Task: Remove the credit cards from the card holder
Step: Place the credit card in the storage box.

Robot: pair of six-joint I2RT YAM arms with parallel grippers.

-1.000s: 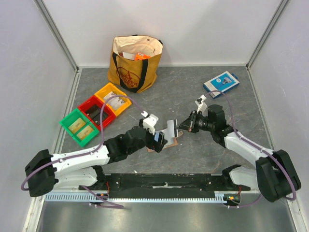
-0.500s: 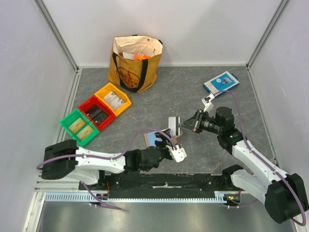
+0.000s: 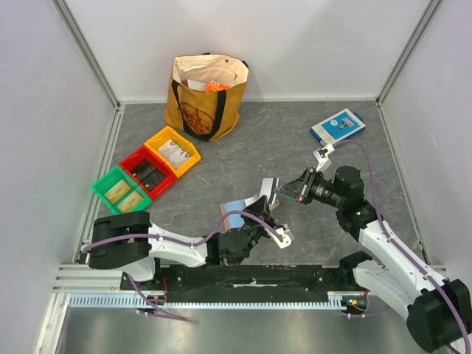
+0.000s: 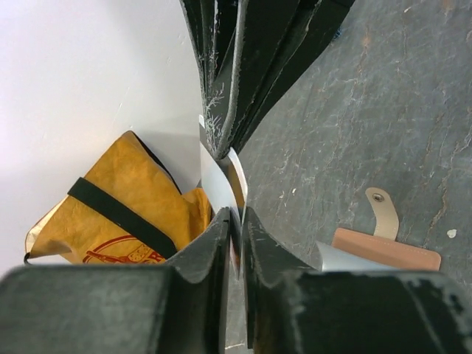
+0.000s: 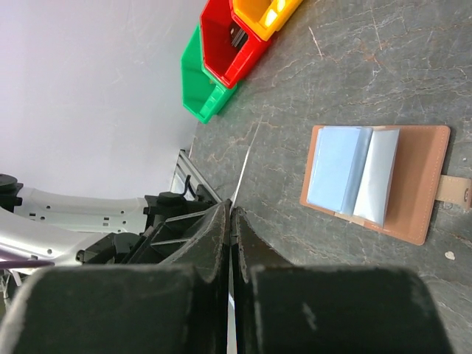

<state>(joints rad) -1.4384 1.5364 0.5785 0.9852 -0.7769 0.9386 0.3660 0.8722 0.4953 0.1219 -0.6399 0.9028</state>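
The card holder (image 3: 234, 212) lies open and flat on the grey table, pale blue lining up; the right wrist view shows its tan leather (image 5: 422, 184) and snap tab. One credit card (image 3: 265, 189) is held in the air just right of the holder, gripped from both ends. My right gripper (image 3: 285, 192) is shut on its far end, and the card shows edge-on (image 5: 244, 161) past the right gripper (image 5: 230, 212). My left gripper (image 3: 262, 209) comes up from below, and the left gripper (image 4: 236, 218) is shut on the card (image 4: 219, 177).
A yellow tote bag (image 3: 206, 94) stands at the back. Green (image 3: 120, 193), red (image 3: 147, 171) and yellow (image 3: 172, 150) bins sit in a row at the left. A blue-and-white flat box (image 3: 338, 127) lies at the back right. White walls enclose the table.
My left arm has swung from the left to under the card, and its gripper went from wide open to shut on the card. The right gripper has drifted slightly right, still holding the card.
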